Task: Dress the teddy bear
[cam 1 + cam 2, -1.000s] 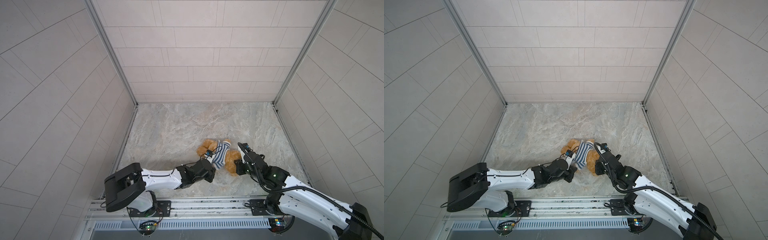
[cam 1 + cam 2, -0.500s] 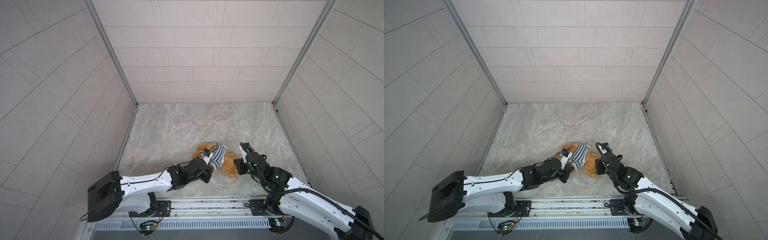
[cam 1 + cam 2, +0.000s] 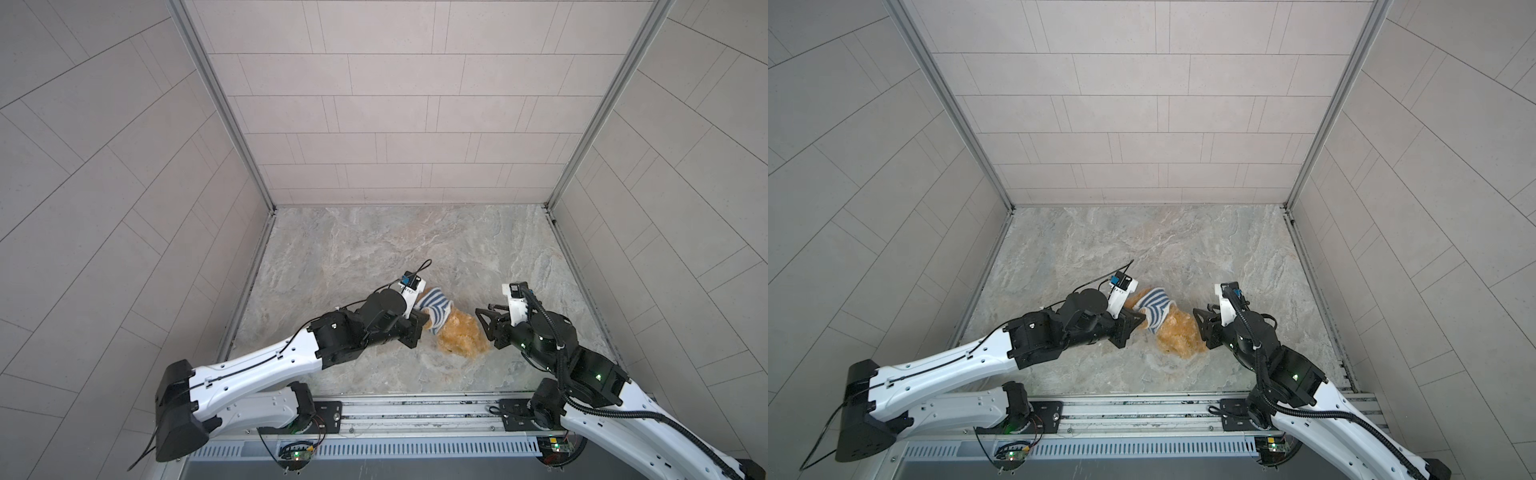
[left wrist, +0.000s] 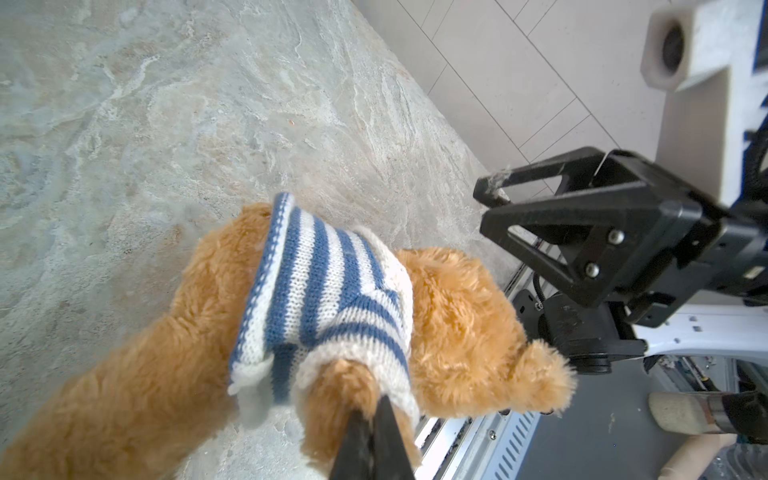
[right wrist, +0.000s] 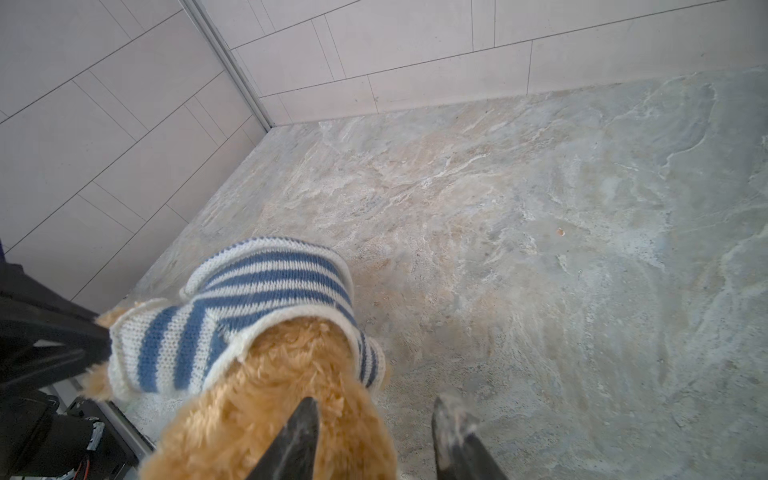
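Pale tiled walls (image 3: 395, 104) close in a grey-and-tan marbled table (image 3: 374, 249) on three sides. A metal rail (image 3: 415, 411) carrying both arm bases runs along its six o'clock edge. In both top views the teddy bear (image 3: 461, 338) (image 3: 1179, 338) lies on the table toward five o'clock from the middle, not far from the rail. A blue-and-white striped shirt (image 3: 434, 307) (image 3: 1156, 309) wraps the bear's eleven o'clock end, while bare golden fur spreads out at its five o'clock end.

The left gripper (image 3: 422, 322) (image 3: 1140, 320) reaches in low from eight o'clock and meets the bear at its nine o'clock side. In the left wrist view its jaws are pressed together on the furry arm that pokes out of a shirt sleeve. It is therefore clamped on the bear itself, right at the white cuff.

The right gripper (image 3: 484, 316) (image 3: 1202, 313) sits at the bear's three o'clock side, just beside the fur. Its jaws stand apart with nothing gripped between them. In the right wrist view one of its fingers (image 5: 299, 432) hangs over the bear's fur and the other over bare table. Whether that first finger touches the fur cannot be told. The same view shows the shirt bunched around the body, with fur bulging from its wide opening toward the right gripper.
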`<state>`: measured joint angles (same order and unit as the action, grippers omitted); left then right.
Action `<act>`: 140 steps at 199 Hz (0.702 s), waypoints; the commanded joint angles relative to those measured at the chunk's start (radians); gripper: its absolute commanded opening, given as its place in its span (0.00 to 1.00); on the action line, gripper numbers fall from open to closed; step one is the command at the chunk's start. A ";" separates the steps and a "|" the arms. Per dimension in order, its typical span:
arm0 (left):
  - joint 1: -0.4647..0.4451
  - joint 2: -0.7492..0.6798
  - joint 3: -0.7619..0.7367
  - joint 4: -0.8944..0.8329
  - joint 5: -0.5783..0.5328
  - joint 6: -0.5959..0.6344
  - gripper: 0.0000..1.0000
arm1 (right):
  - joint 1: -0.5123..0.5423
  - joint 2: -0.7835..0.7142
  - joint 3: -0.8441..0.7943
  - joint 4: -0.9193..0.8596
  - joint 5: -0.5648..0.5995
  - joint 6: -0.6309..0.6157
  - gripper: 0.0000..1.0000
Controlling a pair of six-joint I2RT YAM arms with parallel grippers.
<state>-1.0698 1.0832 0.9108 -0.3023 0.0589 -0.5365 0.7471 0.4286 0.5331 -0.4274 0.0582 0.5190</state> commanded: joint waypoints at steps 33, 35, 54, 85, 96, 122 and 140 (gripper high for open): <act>0.093 0.033 0.087 -0.048 0.182 -0.120 0.00 | 0.001 -0.079 -0.004 0.013 -0.114 -0.068 0.53; 0.095 0.033 0.087 -0.047 0.185 -0.121 0.00 | 0.001 -0.081 -0.005 0.015 -0.117 -0.069 0.53; 0.112 0.058 0.112 -0.058 0.192 -0.113 0.00 | 0.001 -0.090 -0.004 0.020 -0.148 -0.084 0.54; 0.123 0.092 0.140 -0.064 0.206 -0.108 0.00 | 0.003 -0.090 -0.018 0.047 -0.227 -0.106 0.55; 0.127 0.099 0.140 -0.064 0.211 -0.112 0.00 | 0.003 -0.090 -0.024 0.053 -0.248 -0.115 0.56; 0.134 0.107 0.140 -0.059 0.216 -0.118 0.00 | 0.006 -0.088 -0.036 0.054 -0.279 -0.141 0.57; 0.139 0.111 0.138 -0.054 0.222 -0.120 0.00 | 0.006 -0.079 -0.046 0.044 -0.274 -0.153 0.58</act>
<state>-0.9413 1.1934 1.0115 -0.3939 0.2634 -0.6529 0.7479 0.3470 0.5034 -0.3992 -0.1864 0.4053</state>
